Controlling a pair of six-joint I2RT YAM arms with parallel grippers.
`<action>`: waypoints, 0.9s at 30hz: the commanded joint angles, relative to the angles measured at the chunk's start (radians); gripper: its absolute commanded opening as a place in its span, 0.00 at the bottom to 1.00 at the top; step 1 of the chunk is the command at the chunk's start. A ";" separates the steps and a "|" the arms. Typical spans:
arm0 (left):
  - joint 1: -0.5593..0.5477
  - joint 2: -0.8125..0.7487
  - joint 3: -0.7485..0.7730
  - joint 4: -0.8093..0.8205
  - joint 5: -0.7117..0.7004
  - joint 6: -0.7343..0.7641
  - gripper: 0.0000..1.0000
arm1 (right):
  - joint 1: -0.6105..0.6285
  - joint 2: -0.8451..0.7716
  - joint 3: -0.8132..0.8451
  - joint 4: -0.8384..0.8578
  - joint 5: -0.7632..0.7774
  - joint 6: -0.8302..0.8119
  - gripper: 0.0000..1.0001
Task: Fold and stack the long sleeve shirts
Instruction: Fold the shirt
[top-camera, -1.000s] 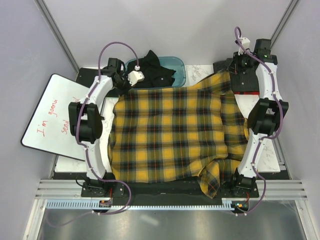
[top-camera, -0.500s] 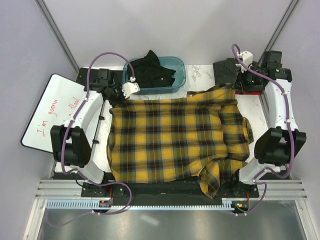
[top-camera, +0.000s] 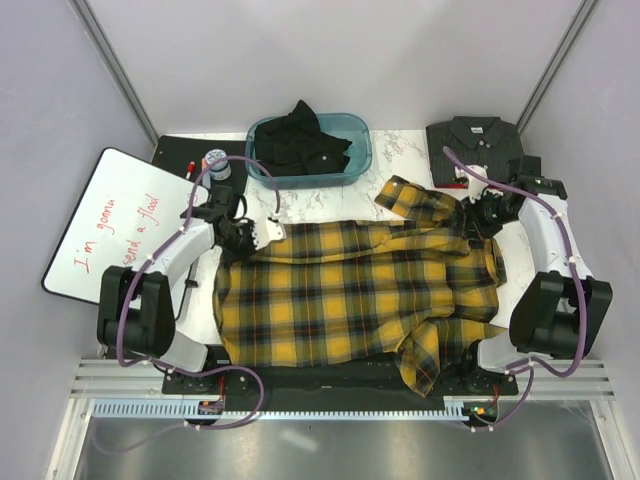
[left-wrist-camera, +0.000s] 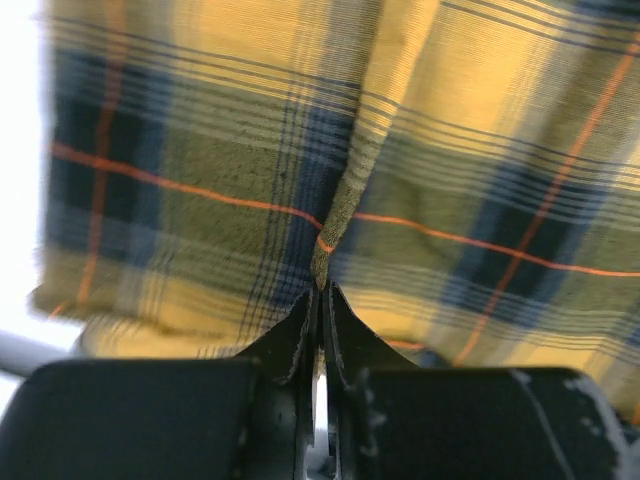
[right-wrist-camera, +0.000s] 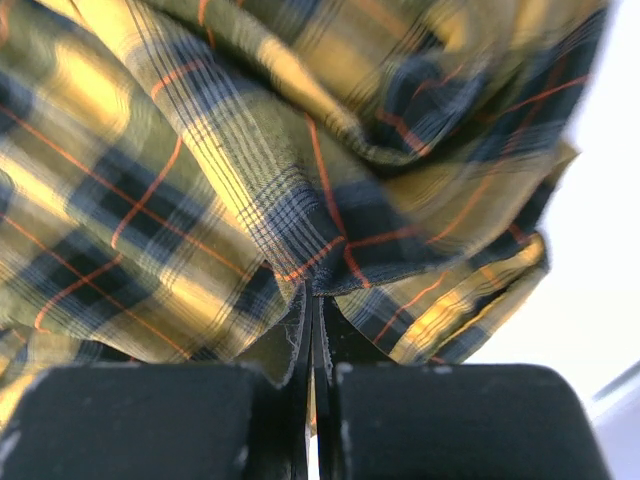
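The left gripper (left-wrist-camera: 322, 300) is clenched on a pinched fold of the yellow-and-black plaid shirt (top-camera: 355, 295); the right gripper (right-wrist-camera: 312, 300) is clamped on its bunched far corner; the shirt lies spread between both jaws; the folded charcoal shirt (top-camera: 478, 140) is just beyond the right jaws; the black shirt (top-camera: 300, 140) sits in the teal bin (top-camera: 362, 152) beyond the left jaws.

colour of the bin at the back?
Translucent teal bin, clearest in the top external view.

The yellow plaid shirt (top-camera: 355, 290) lies spread out in front of the blue bin (top-camera: 362, 158). The black shirt (top-camera: 300, 138) is bunched up inside it. The folded dark gray shirt (top-camera: 475, 140) sits to its right.
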 joint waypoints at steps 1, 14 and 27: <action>-0.033 0.042 -0.059 0.057 -0.043 -0.054 0.10 | -0.005 0.028 -0.071 0.020 0.023 -0.070 0.00; 0.008 -0.059 -0.080 0.051 -0.099 -0.180 0.40 | -0.027 0.118 0.024 -0.033 0.049 -0.044 0.10; 0.091 -0.038 0.015 -0.031 0.024 -0.294 0.45 | -0.083 0.215 0.229 -0.237 -0.086 -0.079 0.55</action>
